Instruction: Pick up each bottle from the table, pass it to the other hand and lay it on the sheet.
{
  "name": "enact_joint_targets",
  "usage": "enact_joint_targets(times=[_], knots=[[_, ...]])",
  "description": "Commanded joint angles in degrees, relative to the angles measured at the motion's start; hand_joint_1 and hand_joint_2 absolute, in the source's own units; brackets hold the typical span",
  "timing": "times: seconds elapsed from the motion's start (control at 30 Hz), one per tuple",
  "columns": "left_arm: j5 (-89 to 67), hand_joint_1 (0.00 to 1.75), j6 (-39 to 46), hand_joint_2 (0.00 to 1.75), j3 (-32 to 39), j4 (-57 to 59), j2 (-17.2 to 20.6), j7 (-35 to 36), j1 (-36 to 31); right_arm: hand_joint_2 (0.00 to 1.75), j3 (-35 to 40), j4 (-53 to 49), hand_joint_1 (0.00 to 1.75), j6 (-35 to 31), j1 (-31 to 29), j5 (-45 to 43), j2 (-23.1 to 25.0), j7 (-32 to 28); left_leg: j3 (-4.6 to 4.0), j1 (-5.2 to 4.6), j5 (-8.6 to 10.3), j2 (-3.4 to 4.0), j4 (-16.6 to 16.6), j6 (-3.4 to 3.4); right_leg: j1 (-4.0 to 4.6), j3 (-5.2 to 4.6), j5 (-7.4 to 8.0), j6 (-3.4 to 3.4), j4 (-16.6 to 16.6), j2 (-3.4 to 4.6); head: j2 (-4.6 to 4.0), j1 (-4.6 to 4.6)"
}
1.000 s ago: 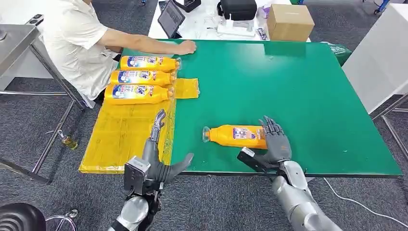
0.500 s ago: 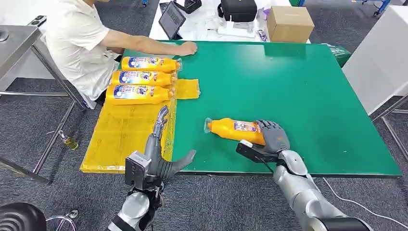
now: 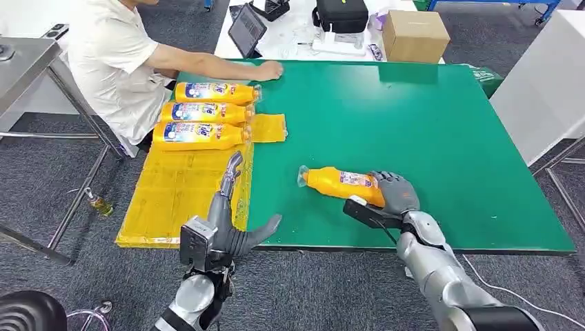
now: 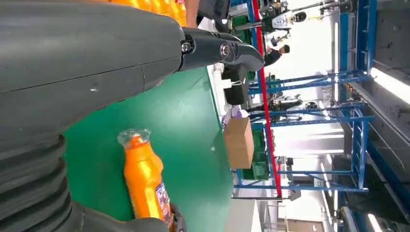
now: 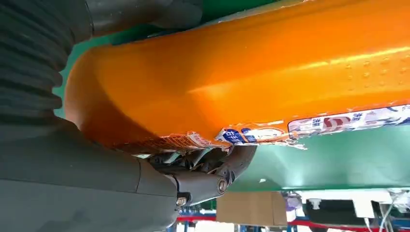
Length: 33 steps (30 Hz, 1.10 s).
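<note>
Near edge: the yellow sheet [image 3: 181,187] overhangs the green surface [image 3: 441,131] at its left end, down to the near left corner; both hands sit at the near edge.
Open room: the middle and right of the surface lie bare, from the held bottle out to the far and right edges.
Person: a person in a white shirt [image 3: 114,58] sits at the far left corner, forearm laid along the far edge, hand [image 3: 268,69] flat on the green.
Laid bottles: three orange bottles [image 3: 200,112] lie side by side on the far end of the sheet, touching or nearly so, caps toward the right.
Left hand: the left hand [image 3: 231,217] hangs over the sheet's right border, fingers spread and straight, thumb out to the right, holding nothing.
Bottle: the fourth orange bottle [image 3: 341,185] lies near the front edge, right of the left hand; long axis runs left to right, slightly slanted, cap end to the left and a little farther off, base end in the right hand.
Right hand: the right hand [image 3: 394,194] wraps its fingers over the bottle's base end, thumb under it.
Behind the surface: a tablet [image 3: 245,27], a black case [image 3: 341,14] and a cardboard box [image 3: 415,34] stand on a white table.
</note>
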Motion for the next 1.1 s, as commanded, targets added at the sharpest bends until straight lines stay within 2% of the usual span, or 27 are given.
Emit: enact_joint_targets(times=[0.03, 0.13, 0.2, 0.27, 0.3, 0.33, 0.4, 0.53, 0.63, 0.67, 0.7, 0.83, 0.9, 1.0, 1.07, 1.1], knots=[[3.18, 0.00, -0.59, 1.75, 0.34, 3.13, 0.00, 1.77, -1.58, 1.75, -3.68, 2.38, 1.75, 3.44, 2.42, -8.30, 1.70, -4.75, 0.14, 0.04, 0.00, -0.04, -0.06, 0.03, 0.06, 0.18, -0.02, -0.12, -0.08, -0.09, 0.00, 0.00], [12.38, 0.00, -2.73, 1.75, 1.33, 4.52, -1.46, 7.00, 0.27, 1.75, -6.23, -3.33, 1.75, 4.23, 4.21, -18.06, 5.55, -12.23, 0.23, 0.06, 0.00, -0.01, -0.13, 0.04, 0.11, 0.26, 0.00, -0.21, -0.14, -0.12, 0.00, -0.02], [19.02, 0.00, -4.47, 1.75, 0.90, 5.42, -1.26, 9.91, 1.36, 1.75, -4.86, -10.21, 1.75, 4.96, 6.75, -23.40, 8.30, -14.44, 0.26, 0.06, -0.03, 0.16, -0.10, 0.01, 0.09, 0.24, 0.02, -0.14, -0.11, 0.08, 0.00, -0.02], [20.96, 0.00, -4.42, 1.75, -0.45, 5.86, -0.36, 9.11, 1.50, 1.75, -1.01, -15.99, 1.75, 5.15, 9.08, -25.66, 9.09, -11.15, 0.27, 0.08, -0.06, 0.33, -0.13, -0.01, 0.12, 0.22, 0.05, -0.16, -0.12, 0.24, 0.00, 0.02], [20.96, 0.00, -4.42, 1.75, -0.45, 5.86, -0.36, 9.11, 1.50, 1.75, -1.01, -15.99, 1.75, 5.15, 9.08, -25.66, 9.09, -11.15, 0.25, 0.05, -0.07, 0.32, -0.11, -0.01, 0.10, 0.20, 0.03, -0.14, -0.06, 0.21, 0.00, 0.00], [22.16, 0.00, -4.55, 1.75, -0.62, 5.51, -0.09, 9.47, 1.75, 1.75, -0.51, -18.19, 1.75, 6.47, 10.07, -29.31, 9.37, -13.23, 0.31, 0.08, -0.10, 0.48, -0.16, -0.01, 0.15, 0.19, 0.04, -0.25, -0.09, 0.32, 0.00, 0.00], [25.19, 0.00, -4.89, 1.75, -1.40, 5.14, 0.50, 10.50, 2.29, 1.75, 3.43, -24.76, 1.75, 7.12, 13.21, -35.15, 10.51, -14.86, 0.14, 0.05, -0.08, 0.26, -0.09, -0.07, 0.11, -0.02, 0.01, -0.15, 0.00, 0.20, 0.00, -0.04], [28.37, 0.00, -5.55, 1.75, -2.94, 3.98, 1.74, 10.31, 2.73, 1.75, 13.31, -35.97, 1.75, 5.71, 18.50, -42.59, 11.36, -12.35, 0.06, 0.11, -0.10, 0.09, -0.09, -0.03, 0.16, 0.01, -0.07, -0.16, 0.00, 0.10, 0.00, 0.02], [28.45, 0.00, -5.82, 1.75, -3.58, 3.33, 2.13, 10.32, 2.74, 1.75, 16.37, -34.98, 1.75, 5.41, 18.11, -43.98, 11.13, -11.74, -0.22, 0.12, -0.12, 0.28, -0.05, -0.07, 0.16, -0.27, -0.04, -0.16, 0.08, 0.23, 0.00, 0.02], [28.45, 0.00, -5.88, 1.75, -3.65, 3.16, 2.19, 10.32, 2.70, 1.75, 16.86, -34.34, 1.75, 5.48, 17.83, -44.14, 11.06, -11.64, 0.02, 0.13, -0.25, 0.44, -0.08, -0.02, 0.21, -0.08, -0.13, -0.32, 0.06, 0.32, 0.00, -0.04], [28.30, 0.00, -6.14, 1.75, -3.80, 2.69, 2.30, 10.02, 2.63, 1.75, 17.96, -33.01, 1.75, 5.73, 17.29, -44.41, 10.95, -11.62, -0.28, 0.11, -0.12, 0.22, -0.07, -0.06, 0.16, -0.33, -0.06, -0.18, 0.06, 0.16, 0.00, -0.02], [26.97, 0.00, -6.27, 1.75, -3.53, 1.72, 2.05, 9.00, 1.93, 1.75, 22.02, -29.68, 1.75, 7.03, 16.14, -44.23, 11.42, -12.62, -0.43, 0.12, -0.08, 0.16, -0.05, -0.07, 0.16, -0.45, -0.04, -0.15, 0.05, 0.11, 0.00, 0.00], [26.96, 0.00, -6.00, 1.75, -3.01, 1.41, 1.73, 8.69, 1.77, 1.75, 23.93, -29.33, 1.75, 6.35, 16.34, -43.67, 12.04, -13.96, -0.21, 0.13, -0.17, 0.29, -0.06, -0.02, 0.20, -0.26, -0.09, -0.27, 0.04, 0.17, 0.00, 0.00], [26.83, 0.00, -5.46, 1.75, -2.83, 1.20, 1.31, 8.35, 1.61, 1.75, 24.33, -29.57, 1.75, 5.31, 16.99, -43.52, 12.65, -14.50, -0.43, 0.12, -0.09, 0.16, -0.05, -0.06, 0.16, -0.45, -0.05, -0.16, 0.06, 0.09, 0.00, 0.00], [26.47, 0.00, -3.69, 1.75, -2.41, 0.90, 0.67, 6.97, 1.54, 1.75, 25.94, -29.94, 1.75, 5.65, 17.35, -43.71, 12.41, -15.75, -0.17, 0.14, -0.18, 0.21, -0.08, -0.01, 0.23, -0.21, -0.13, -0.32, 0.03, 0.08, 0.00, -0.02], [26.70, 0.00, -3.54, 1.75, -2.41, 0.54, 0.49, 6.87, 1.33, 1.75, 26.95, -30.26, 1.75, 5.63, 17.86, -43.37, 12.39, -16.75, -0.38, 0.14, -0.11, 0.11, -0.04, -0.04, 0.19, -0.38, -0.08, -0.19, 0.05, 0.03, 0.00, 0.00]])
